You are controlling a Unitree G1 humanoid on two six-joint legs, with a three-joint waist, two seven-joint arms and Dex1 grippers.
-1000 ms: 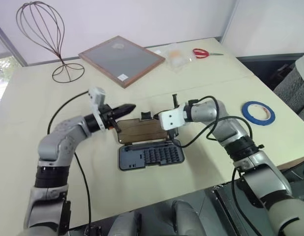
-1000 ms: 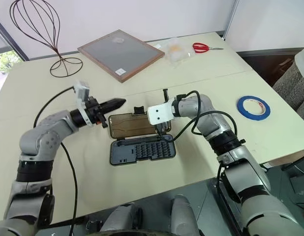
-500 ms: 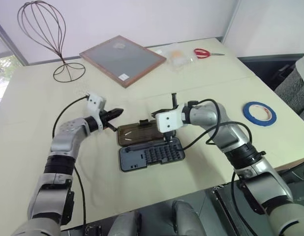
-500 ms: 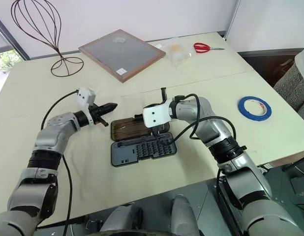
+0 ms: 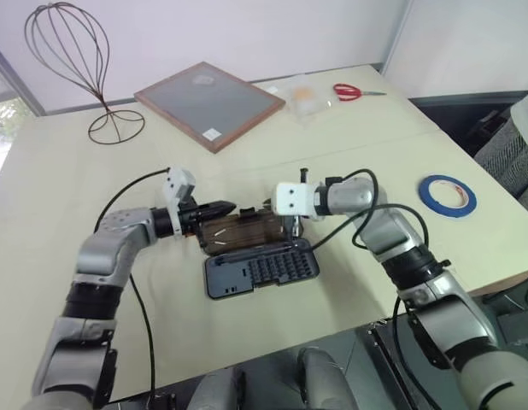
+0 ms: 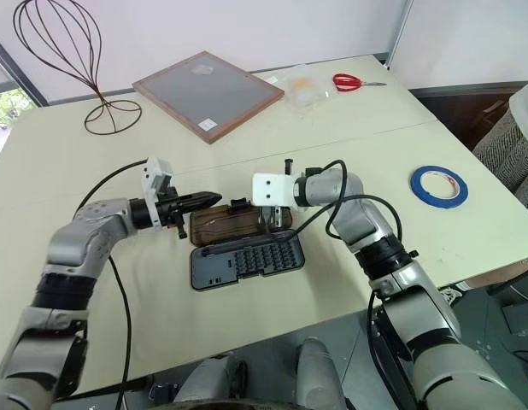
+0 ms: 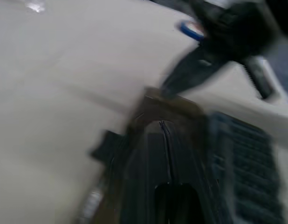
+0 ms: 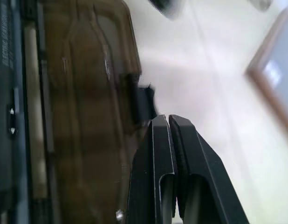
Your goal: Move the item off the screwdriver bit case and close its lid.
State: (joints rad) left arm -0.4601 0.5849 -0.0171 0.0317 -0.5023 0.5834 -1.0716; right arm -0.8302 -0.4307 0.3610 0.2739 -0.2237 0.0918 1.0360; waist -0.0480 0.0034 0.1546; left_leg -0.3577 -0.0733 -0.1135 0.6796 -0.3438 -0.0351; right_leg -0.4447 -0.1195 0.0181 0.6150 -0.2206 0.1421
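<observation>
Cream tabletop [image 5: 349,290] against a white wall, left to right: wire balloon-shaped stand [image 5: 66,51] at far left back, then wood-framed grey panel [image 5: 209,102] lying flat, clear plastic bag [image 5: 305,96] with something orange inside, red-handled scissors [image 5: 349,90] at back right. Nearer the front, left gripper [image 5: 226,207] has its fingers pressed together, holding nothing, tips at the left end of the lid [image 5: 245,231]. Screwdriver bit case [image 5: 260,268] sits mid-table, open, grey base flat with rows of small bits filling its right part and a few slots at its left. Smoky-brown lid is hinged along the base's far edge and tilted partway up, latch tab [image 8: 145,103] on its free edge. Right gripper [image 8: 168,122] at the lid's far right side, fingers closed together on nothing, tips just beside the latch tab; contact unclear. Blue tape roll [image 5: 448,196] lies flat on the table well right of the case, off it.
</observation>
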